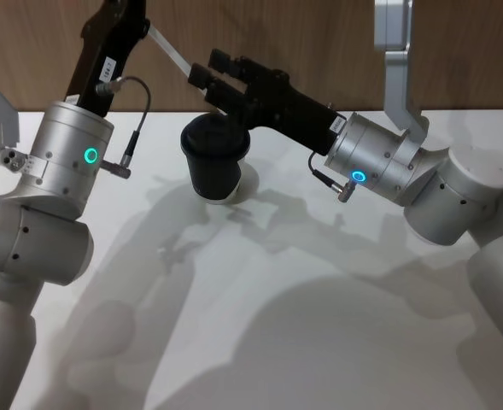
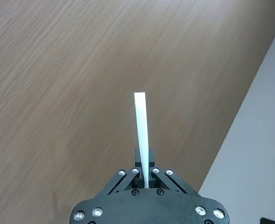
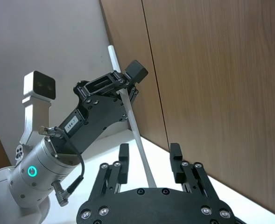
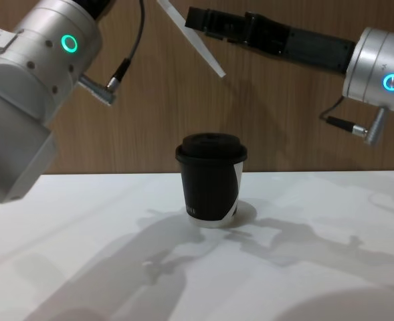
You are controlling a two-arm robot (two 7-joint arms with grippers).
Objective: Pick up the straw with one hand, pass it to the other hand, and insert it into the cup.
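**Handover on: straw lined up between spread fingers**

The left gripper [image 2: 145, 161] has its fingers clamped on the straw [image 2: 141, 130] near one end. It holds the straw up off the worktop [image 4: 317, 267] on a slant, so the long free part reaches out toward its partner. And there's the right gripper [image 3: 150, 154], fingers spread apart, one on either side of that free length and, as far as I can tell, not touching it. It looks set to close for the pass. The straw is thin, white and straight, with no crush where it's pinched. The cup [image 4: 210, 180] stands upright on the worktop below both sets of fingers, black domed lid on. My read: the pass is imminent and the insertion not yet begun.
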